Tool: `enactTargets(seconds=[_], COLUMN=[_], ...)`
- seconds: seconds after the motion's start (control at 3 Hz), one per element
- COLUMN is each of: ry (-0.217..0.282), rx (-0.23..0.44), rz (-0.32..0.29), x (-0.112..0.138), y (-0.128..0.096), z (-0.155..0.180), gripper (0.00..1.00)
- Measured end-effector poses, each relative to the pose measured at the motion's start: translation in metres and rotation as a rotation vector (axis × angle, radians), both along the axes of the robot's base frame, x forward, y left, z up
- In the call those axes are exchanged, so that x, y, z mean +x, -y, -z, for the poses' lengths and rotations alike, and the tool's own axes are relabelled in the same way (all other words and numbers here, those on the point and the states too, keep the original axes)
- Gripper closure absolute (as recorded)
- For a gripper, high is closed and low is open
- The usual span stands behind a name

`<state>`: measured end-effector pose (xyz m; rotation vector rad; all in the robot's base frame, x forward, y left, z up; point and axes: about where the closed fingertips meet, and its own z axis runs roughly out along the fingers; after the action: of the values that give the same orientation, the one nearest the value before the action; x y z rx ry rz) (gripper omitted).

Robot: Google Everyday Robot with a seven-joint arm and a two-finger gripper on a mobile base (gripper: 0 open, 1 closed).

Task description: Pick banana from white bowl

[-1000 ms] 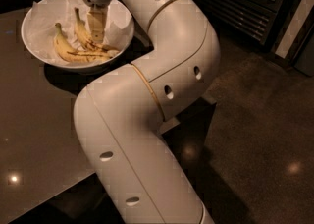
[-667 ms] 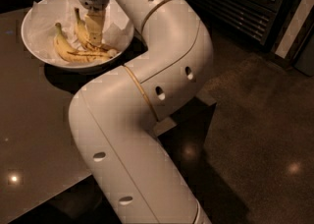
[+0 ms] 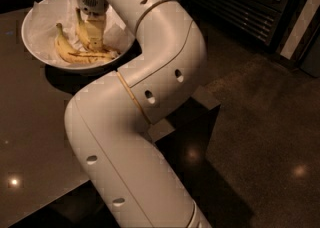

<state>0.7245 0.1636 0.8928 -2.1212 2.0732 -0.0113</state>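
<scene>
The white bowl, lined with crumpled white paper, stands on the dark table at the top left. Two yellow bananas lie in it. A plumper curved one with a dark streak runs along the bowl's near side. The slimmer banana lies more upright just behind it, partly hidden by my gripper. My gripper reaches straight down into the bowl from above and sits right at the slimmer banana, touching or nearly touching both bananas. My white arm curves from the bottom of the view up to the bowl.
The dark glossy table fills the left side, its edge running under my arm. Dark polished floor lies to the right. A black cabinet with slats and glass doors stands at the back right.
The gripper stays down in the bowl over the bananas. The arm's elbow and lower links have shifted slightly left. The bananas have not visibly moved.
</scene>
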Motion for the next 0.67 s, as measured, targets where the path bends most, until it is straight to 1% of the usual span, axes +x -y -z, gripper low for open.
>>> enactTargets(seconds=[0.67], ry=[-0.021], rx=[-0.023], rz=[0.023], x=[0.0023], y=[0.0021], z=[0.0130], gripper=[0.40])
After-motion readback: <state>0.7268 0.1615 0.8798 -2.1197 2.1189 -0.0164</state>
